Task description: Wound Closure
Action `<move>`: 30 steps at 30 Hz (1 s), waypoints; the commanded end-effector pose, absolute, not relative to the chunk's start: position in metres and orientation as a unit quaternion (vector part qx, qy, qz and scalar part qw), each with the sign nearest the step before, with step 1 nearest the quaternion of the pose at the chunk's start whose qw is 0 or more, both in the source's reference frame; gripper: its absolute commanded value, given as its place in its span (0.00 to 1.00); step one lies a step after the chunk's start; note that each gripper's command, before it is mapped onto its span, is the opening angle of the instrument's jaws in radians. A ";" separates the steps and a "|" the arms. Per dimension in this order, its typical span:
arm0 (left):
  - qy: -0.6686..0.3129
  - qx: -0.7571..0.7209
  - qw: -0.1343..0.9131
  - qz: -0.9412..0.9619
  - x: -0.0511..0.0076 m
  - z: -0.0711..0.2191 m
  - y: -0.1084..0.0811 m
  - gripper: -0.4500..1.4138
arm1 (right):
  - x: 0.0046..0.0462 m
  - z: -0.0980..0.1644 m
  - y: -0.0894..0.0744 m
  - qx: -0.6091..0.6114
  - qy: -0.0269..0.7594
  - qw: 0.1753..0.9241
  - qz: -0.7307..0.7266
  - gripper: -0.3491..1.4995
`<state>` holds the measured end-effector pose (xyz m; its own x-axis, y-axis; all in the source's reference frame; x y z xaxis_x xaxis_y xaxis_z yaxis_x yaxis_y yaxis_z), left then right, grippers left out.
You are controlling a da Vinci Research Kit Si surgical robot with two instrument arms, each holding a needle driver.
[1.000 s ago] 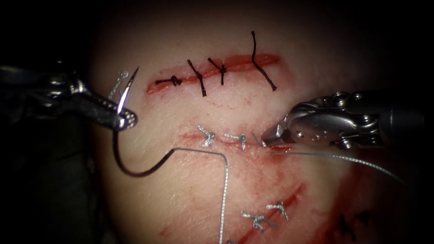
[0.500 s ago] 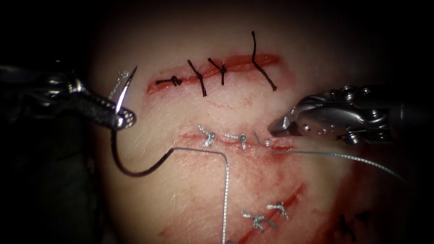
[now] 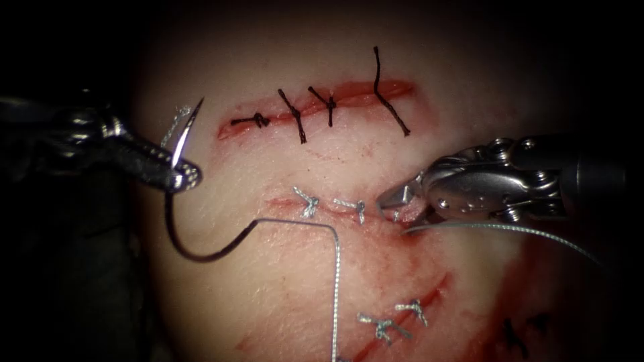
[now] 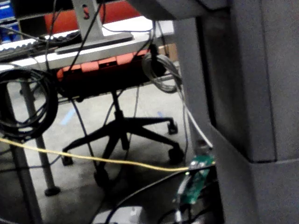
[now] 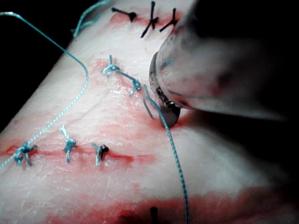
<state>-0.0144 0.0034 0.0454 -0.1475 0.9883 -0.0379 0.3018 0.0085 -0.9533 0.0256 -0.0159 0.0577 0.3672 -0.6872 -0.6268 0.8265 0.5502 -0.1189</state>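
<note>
- The left tool (image 3: 182, 175) sits at the tissue's left edge, its jaws clenched on the needle (image 3: 176, 201) near the pointed end of its curve.
- The needle is out of the tissue (image 3: 282, 288): its tip points up above the jaws, and the rest of the curve hangs below them, sweeping down and to the right over the surface.
- The thread (image 3: 333, 268) leaves the needle's tail end, runs right along the tissue below the middle cut (image 3: 335, 205), then bends sharply and drops toward the tissue's lower edge.
- The right tool (image 3: 396, 198) has moved left and down over the last half second, and now rests at the right end of the middle cut, just right of two finished grey knots (image 3: 307, 201).
- Its jaws are slightly parted at the tip; whether they grip anything there I cannot tell.
- A second strand (image 3: 510, 231) comes out of the tissue just below this tool and trails off toward the right edge.
- In the right wrist view the same strand (image 5: 175, 158) loops at the tool's tip (image 5: 163, 105) and runs away across the red fluid (image 5: 135, 158).
</note>
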 end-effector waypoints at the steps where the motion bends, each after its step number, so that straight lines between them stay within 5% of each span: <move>1: -0.603 -0.535 0.374 0.458 -0.0149 0.046 0.003 0.00 | 0.0267 0.058 -0.016 0.107 0.322 0.819 -0.462 0.21; 6: -0.603 -0.535 0.375 0.458 -0.0149 0.046 0.003 0.00 | 0.0268 0.058 -0.016 0.106 0.321 0.819 -0.464 0.00; 30: -0.603 -0.535 0.375 0.458 -0.0149 0.046 0.003 0.00 | 0.0243 0.055 -0.012 0.058 0.300 0.845 -0.439 0.00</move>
<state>-0.0144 0.0033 0.0453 -0.1472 0.9884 -0.0369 0.2984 0.0088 -0.9544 0.0235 -0.0118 0.0547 0.4349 -0.7069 -0.5577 0.7771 0.6076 -0.1642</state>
